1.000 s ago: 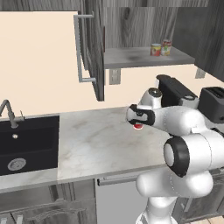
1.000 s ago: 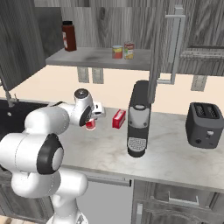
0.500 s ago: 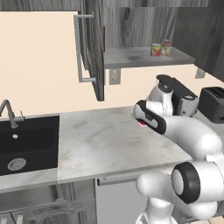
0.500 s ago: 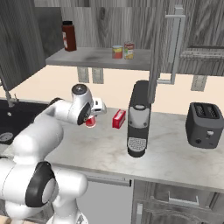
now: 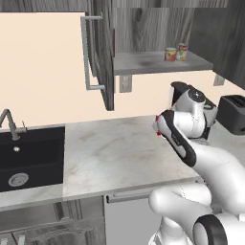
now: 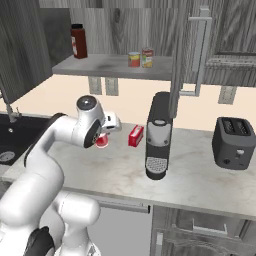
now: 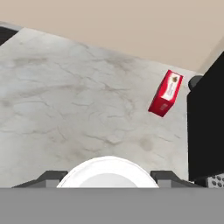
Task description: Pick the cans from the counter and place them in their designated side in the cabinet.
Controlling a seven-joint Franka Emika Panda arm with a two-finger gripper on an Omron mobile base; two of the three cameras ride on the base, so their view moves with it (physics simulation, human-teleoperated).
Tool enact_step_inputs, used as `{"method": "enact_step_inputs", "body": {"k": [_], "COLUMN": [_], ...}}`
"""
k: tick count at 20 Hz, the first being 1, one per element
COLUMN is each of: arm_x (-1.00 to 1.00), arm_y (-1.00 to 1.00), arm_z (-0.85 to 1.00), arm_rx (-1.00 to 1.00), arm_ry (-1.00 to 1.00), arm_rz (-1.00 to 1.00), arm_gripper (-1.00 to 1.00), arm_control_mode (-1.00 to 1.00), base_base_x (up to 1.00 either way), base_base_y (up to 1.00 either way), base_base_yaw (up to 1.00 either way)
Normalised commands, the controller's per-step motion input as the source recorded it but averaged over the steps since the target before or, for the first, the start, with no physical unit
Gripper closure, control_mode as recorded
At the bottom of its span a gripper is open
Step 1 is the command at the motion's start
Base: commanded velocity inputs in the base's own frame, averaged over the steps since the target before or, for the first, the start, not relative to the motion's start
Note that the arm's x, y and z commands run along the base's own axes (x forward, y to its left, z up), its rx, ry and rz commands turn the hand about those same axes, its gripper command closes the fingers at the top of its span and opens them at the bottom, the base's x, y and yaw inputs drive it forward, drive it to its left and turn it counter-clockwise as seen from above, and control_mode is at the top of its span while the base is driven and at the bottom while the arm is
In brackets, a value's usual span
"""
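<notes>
My gripper [image 7: 107,177] is pinched on the red can [image 6: 102,140]: in the hand view its pale round top [image 7: 107,173] sits right between my two finger tips [image 7: 48,177], and in the right base view its red body shows just below my hand, lifted off the counter [image 6: 200,175] towards the back edge. Under the can the marbled stone runs out to the beige wall. Beside me on the counter, near the back edge, lies a small red box [image 7: 166,93], just next to the black coffee machine [image 6: 158,135]. Further along the same back edge stands a dark toaster [image 6: 234,143], and at the other end the black sink [image 5: 28,155] with its tap [image 5: 8,122] is set into the stone. Above, the cabinet [image 5: 158,61] hangs open, bar handle [image 5: 88,52] on its door. On its shelf, near the right end, stand a yellow-labelled can [image 6: 134,59] and a red-labelled can [image 6: 147,57], side by side and almost touching; a dark red jar [image 6: 78,41] stands at the left end of the shelf
</notes>
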Motion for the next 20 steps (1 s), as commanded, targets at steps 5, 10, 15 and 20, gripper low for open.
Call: {"method": "enact_step_inputs", "body": {"k": [5,10,15,20], "arm_x": [-0.43,-0.33,-0.19,-0.19], "arm_y": [-0.04,-0.01,-0.02,-0.03], "arm_z": [0.39,0.45,0.44,0.43], "arm_rx": [0.00,0.00,0.01,0.02], "arm_ry": [-0.09,-0.13,-0.10,-0.06], "arm_rz": [0.00,0.00,0.00,0.00], "arm_gripper": [1.00,1.00,1.00,1.00], "arm_control_mode": [-1.00,-1.00,-1.00,-1.00], "base_base_x": [0.00,0.00,0.00,0.00], "base_base_y": [0.00,0.00,0.00,0.00], "base_base_yaw": [0.00,0.00,0.00,0.00]}}
